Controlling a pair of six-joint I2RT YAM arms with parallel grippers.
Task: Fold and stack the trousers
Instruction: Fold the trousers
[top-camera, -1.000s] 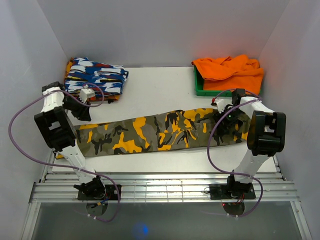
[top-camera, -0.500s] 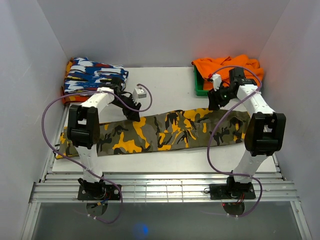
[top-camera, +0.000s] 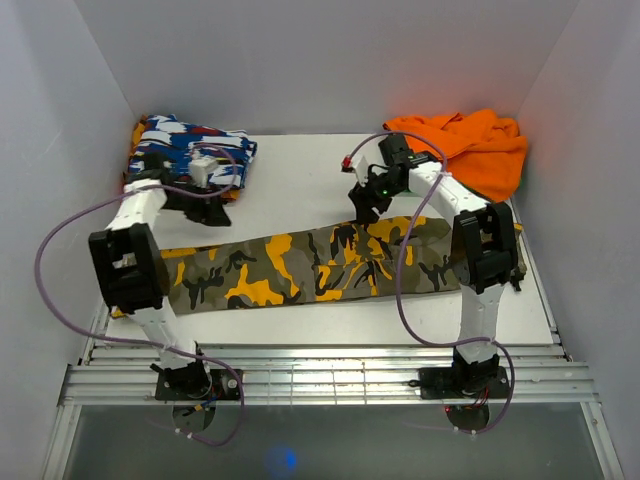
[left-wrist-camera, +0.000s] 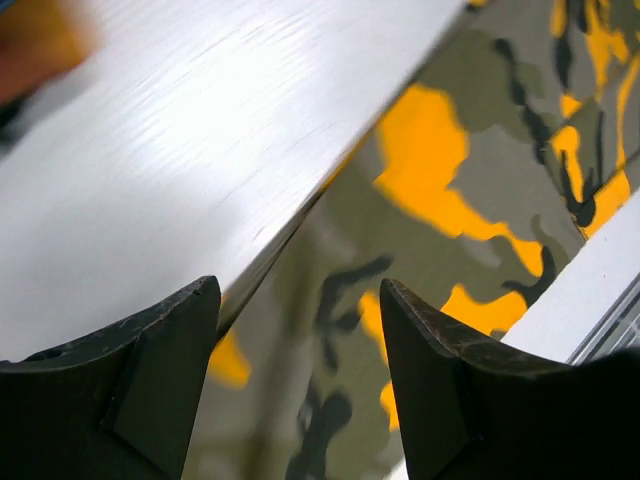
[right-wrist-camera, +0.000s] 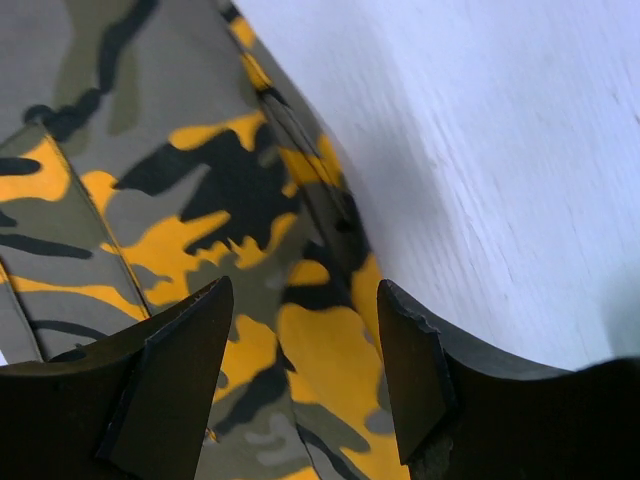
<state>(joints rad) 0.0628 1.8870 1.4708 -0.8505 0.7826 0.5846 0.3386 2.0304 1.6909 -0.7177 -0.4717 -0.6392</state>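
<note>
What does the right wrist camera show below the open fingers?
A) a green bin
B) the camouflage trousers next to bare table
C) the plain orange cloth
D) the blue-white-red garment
B: below the right gripper lie the trousers, with the bare white table beside them.

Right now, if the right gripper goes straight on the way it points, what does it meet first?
Likely the trousers, close to their edge by the table; right gripper is open, height unclear.
</note>
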